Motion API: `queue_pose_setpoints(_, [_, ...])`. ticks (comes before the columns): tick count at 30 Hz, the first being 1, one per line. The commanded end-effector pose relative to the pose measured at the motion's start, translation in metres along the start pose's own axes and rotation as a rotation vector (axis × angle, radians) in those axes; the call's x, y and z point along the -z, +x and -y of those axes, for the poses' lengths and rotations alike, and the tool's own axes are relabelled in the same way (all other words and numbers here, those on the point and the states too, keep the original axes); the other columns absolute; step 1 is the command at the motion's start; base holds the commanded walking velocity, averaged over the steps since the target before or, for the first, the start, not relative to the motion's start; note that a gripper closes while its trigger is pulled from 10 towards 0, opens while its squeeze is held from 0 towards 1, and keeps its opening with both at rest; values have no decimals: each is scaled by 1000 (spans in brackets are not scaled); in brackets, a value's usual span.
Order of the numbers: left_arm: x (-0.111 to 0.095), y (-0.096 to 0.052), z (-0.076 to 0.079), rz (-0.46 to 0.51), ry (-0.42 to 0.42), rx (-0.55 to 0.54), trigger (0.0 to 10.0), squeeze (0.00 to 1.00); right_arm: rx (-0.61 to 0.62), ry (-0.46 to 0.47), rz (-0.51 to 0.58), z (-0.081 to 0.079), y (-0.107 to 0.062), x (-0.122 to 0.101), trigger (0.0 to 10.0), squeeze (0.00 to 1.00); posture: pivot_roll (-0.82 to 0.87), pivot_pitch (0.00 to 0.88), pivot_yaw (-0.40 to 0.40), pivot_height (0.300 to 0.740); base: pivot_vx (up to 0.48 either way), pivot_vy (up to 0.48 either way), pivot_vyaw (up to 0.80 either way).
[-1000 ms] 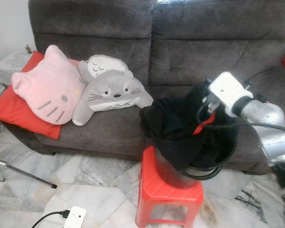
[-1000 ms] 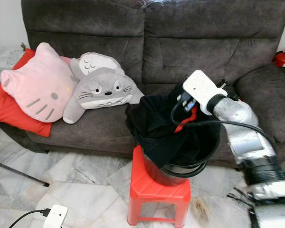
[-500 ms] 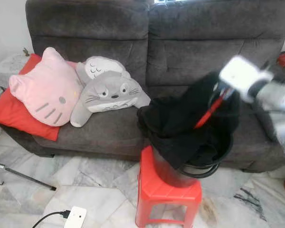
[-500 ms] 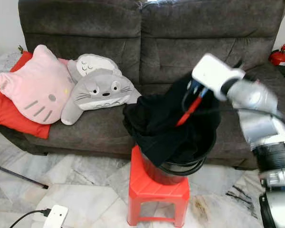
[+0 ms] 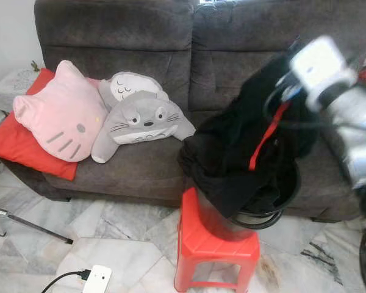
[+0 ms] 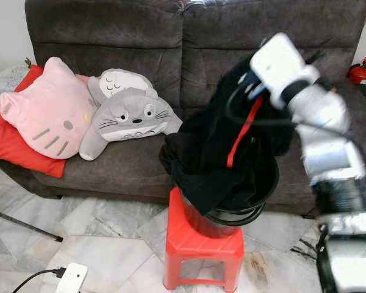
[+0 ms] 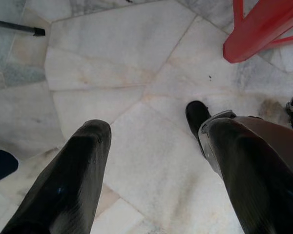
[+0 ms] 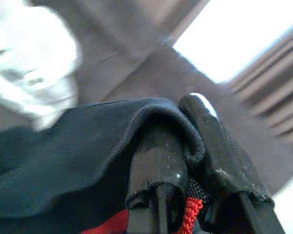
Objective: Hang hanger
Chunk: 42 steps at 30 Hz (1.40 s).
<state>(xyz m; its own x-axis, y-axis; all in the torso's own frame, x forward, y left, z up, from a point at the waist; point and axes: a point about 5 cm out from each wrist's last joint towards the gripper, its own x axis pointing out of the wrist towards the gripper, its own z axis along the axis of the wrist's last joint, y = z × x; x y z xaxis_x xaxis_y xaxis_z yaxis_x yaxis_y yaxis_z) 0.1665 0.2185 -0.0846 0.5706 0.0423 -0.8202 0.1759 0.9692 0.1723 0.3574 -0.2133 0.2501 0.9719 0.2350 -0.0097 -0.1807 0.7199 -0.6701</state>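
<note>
the task looks early: the black garment [image 6: 232, 143] is half lifted out of the black bucket [image 6: 256, 195] on the red stool [image 6: 201, 244], its lower folds draped over the rim. no hanger or rail can be made out, so hanging is all left to do. the right gripper [image 8: 185, 192] is clamped on the garment's collar fold, with red trim [image 6: 241, 134] trailing toward 6 o'clock beneath the fingers. the left gripper [image 7: 154, 165] hangs idle over the floor, fingers apart.

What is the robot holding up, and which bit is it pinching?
The right gripper pinches the black garment at a top fold, by its red strap. The left gripper holds nothing.
</note>
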Motion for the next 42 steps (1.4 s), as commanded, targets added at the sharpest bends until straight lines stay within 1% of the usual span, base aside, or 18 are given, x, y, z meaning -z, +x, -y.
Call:
queue_pose_setpoints(1, [4, -1, -1, -21, 6, 4, 10000, 0, -51, 52, -1, -16, -2, 2, 10000, 0, -182, 0, 56, 740, 0, 0, 0])
queue_pose_setpoints(4, [5, -1, 0, -24, 8, 5, 10000, 0, -130, 156, -105, -52, -10, 30, 10000, 0, -182, 0, 53, 740, 0, 0, 0])
queue_pose_setpoints(7, [5, -1, -1, -26, 8, 5, 10000, 0, -191, 207, -177, -75, -21, 48, 10000, 0, -182, 0, 52, 740, 0, 0, 0])
queue_pose_setpoints(10, [6, -1, 0, -27, 7, 5, 10000, 0, -227, 244, -251, -92, -32, 66, 10000, 0, -182, 0, 49, 740, 0, 0, 0])
queue_pose_setpoints(16, [5, -1, 0, -29, 9, 10, 10000, 0, -198, 259, -256, -89, -33, 66, 10000, 0, -185, 0, 50, 740, 0, 0, 0])
queue_pose_setpoints(17, [5, -1, 0, -28, 8, 10, 10000, 0, -192, 261, -247, -87, -31, 63, 10000, 71, -184, 0, 50, 740, 0, 0, 0])
queue_pose_setpoints(18, [5, -1, 0, -27, 8, 10, 10000, 0, -188, 262, -241, -86, -30, 62, 10000, 71, -184, 0, 50, 740, 0, 0, 0])
queue_pose_setpoints(20, [4, -1, 0, -27, 7, 10, 10000, 0, -187, 260, -228, -86, -29, 58, 10000, 282, -181, 0, 50, 740, 0, 0, 0])
queue_pose_setpoints(21, [4, -1, 0, -26, 6, 10, 10000, 0, -182, 271, -211, -85, -28, 54, 10000, 506, -181, 0, 50, 740, 0, 0, 0])
queue_pose_setpoints(22, [4, -1, 0, -25, 6, 9, 10000, 0, -183, 277, -196, -85, -27, 51, 10000, 784, -180, 0, 50, 740, 0, 0, 0])
queue_pose_setpoints(23, [4, -1, 0, -25, 6, 9, 10000, 0, -183, 277, -196, -85, -27, 51, 10000, 784, -180, 0, 50, 740, 0, 0, 0])
queue_pose_setpoints(24, [4, -1, 0, -25, 6, 9, 10000, 0, -183, 273, -180, -85, -26, 48, 10000, 933, -182, 0, 52, 740, 0, 0, 0])
queue_pose_setpoints(25, [4, -1, 0, -25, 6, 9, 10000, 0, -174, 269, -158, -84, -24, 44, 10000, 878, -182, 0, 52, 740, 0, 0, 0])
queue_pose_setpoints(26, [4, -1, 0, -25, 6, 9, 10000, 0, -174, 269, -158, -84, -24, 44, 10000, 878, -182, 0, 52, 740, 0, 0, 0])
queue_pose_setpoints(27, [4, 0, 0, -25, 7, 9, 10000, 0, -166, 272, -146, -83, -24, 42, 10000, 0, -182, 0, 52, 740, 0, 0, 0])
queue_pose_setpoints(33, [3, 0, 0, -26, 6, 14, 10000, 0, -174, 264, -149, -82, -23, 41, 10000, 0, -184, 0, 51, 740, 0, 0, 0])
queue_pose_setpoints(40, [3, 0, 1, -29, 5, 23, 10000, 0, -229, 199, -198, -89, -24, 48, 10000, 0, -184, 0, 50, 740, 0, 0, 0])
queue_pose_setpoints(42, [3, 0, 1, -29, 6, 26, 10000, 0, -181, 143, -224, -78, -24, 51, 10000, 0, -187, 0, 52, 740, 0, 0, 0])
